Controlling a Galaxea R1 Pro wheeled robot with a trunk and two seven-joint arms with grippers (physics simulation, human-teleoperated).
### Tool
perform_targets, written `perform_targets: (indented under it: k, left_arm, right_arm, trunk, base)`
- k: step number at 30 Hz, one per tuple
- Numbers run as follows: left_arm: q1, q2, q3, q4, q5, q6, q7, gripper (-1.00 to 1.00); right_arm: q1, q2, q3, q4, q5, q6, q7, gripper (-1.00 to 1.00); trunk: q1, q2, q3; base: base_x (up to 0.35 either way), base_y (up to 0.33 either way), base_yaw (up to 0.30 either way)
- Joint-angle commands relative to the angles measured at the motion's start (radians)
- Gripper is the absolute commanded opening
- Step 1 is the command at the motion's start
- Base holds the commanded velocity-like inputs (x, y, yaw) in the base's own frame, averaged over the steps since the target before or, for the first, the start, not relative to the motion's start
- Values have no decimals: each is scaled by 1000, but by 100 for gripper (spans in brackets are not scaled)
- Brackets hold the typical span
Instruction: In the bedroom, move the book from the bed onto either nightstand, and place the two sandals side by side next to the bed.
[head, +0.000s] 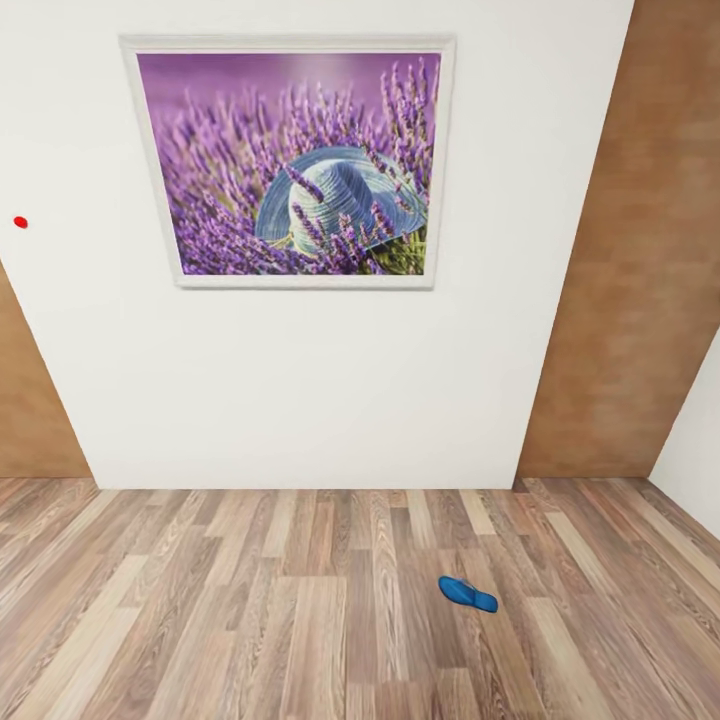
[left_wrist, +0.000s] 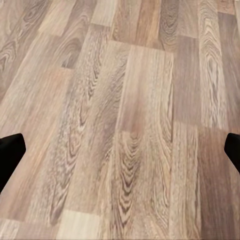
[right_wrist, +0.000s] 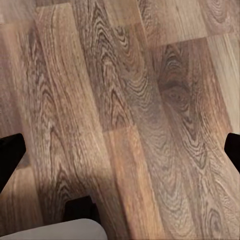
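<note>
So both my claws are spread wide open with nothing in them. In the left wrist view my left gripper (left_wrist: 120, 150) has its dark fingertips (left_wrist: 10, 155) poking in at the two edges of the picture, just hanging over bare wood-plank floor (left_wrist: 125, 100). Same deal for my right gripper (right_wrist: 120, 150), fingers (right_wrist: 10, 157) far apart over darker-looking planks (right_wrist: 140, 100), with a bit of dark and pale grey stuff (right_wrist: 75, 222) at the edge of that view, can't tell what it is tbh.

From the head view, one blue sandal (head: 467, 593) is lying flat on the floor (head: 250, 600), on its own, a bit right of centre and well away from the white wall (head: 300, 400). On that wall hangs a framed picture (head: 290, 165) of lavender with a hat in it, and there's a tiny red dot (head: 20, 222) off to the left. Brown panels (head: 630, 280) sit either side of the white part
</note>
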Motion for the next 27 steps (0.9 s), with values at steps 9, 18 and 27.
perform_targets:
  k: [9, 18, 27]
  left_arm:
    - [-1, -1, 1, 1, 6, -3, -2, 100]
    - [-1, -1, 2, 1, 6, -3, -2, 100]
    - [-8, -1, -7, -4, 3, -7, 3, 100]
  right_arm:
    - [-1, 0, -3, 1, -1, -4, 1, 100]
    - [-1, -1, -4, 1, -1, -3, 7, 100]
    - [5, -13, 2, -11, 2, -8, 17, 100]
  trunk:
    - [1, 0, -1]
    - [1, 0, -1]
    - [1, 0, -1]
  base:
    - [316, 0, 189]
    - [245, 0, 177]
    - [16, 0, 7]
